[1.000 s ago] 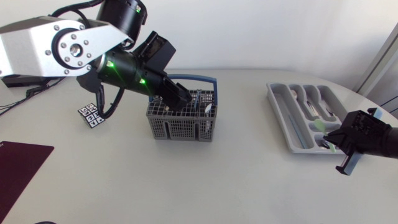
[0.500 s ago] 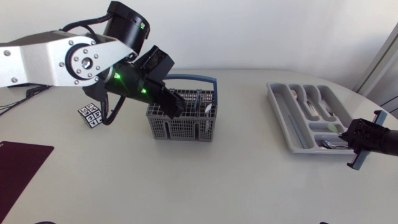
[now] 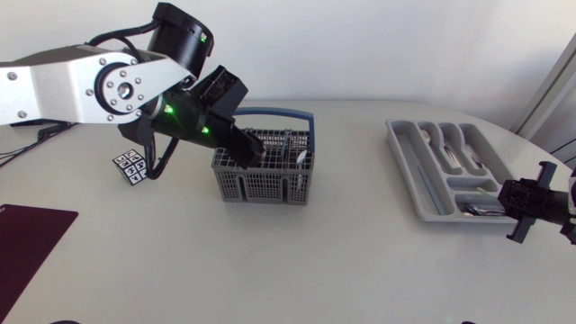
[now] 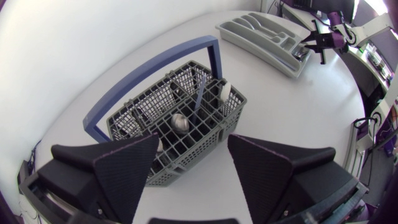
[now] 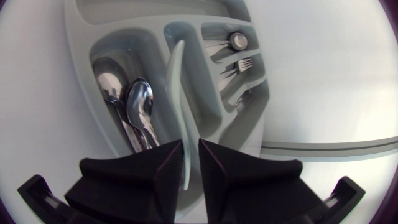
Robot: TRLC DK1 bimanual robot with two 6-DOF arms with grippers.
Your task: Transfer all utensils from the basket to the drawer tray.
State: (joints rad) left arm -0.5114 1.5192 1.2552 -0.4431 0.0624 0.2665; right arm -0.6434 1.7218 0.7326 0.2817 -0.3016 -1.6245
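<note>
— The spoons (image 5: 138, 102)?
— Polished metal, mirror-glossy. The tray (image 3: 412, 171) is smooth grey plastic.
— The basket (image 3: 264, 175)?
— Grey plastic mesh, blue plastic handle (image 3: 279, 113). The pale utensil (image 5: 180, 93) in the right claw (image 5: 189, 144) looks matt plastic; the counter (image 3: 342, 261), matt white.

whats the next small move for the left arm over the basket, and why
Probably lower the open left tool a little and nudge it forward, so that its fingers flank the spoon. It hangs open above the basket with nothing gripped, and the spoon's bowl stands up just ahead of the gap, beside a purple handle.
</note>
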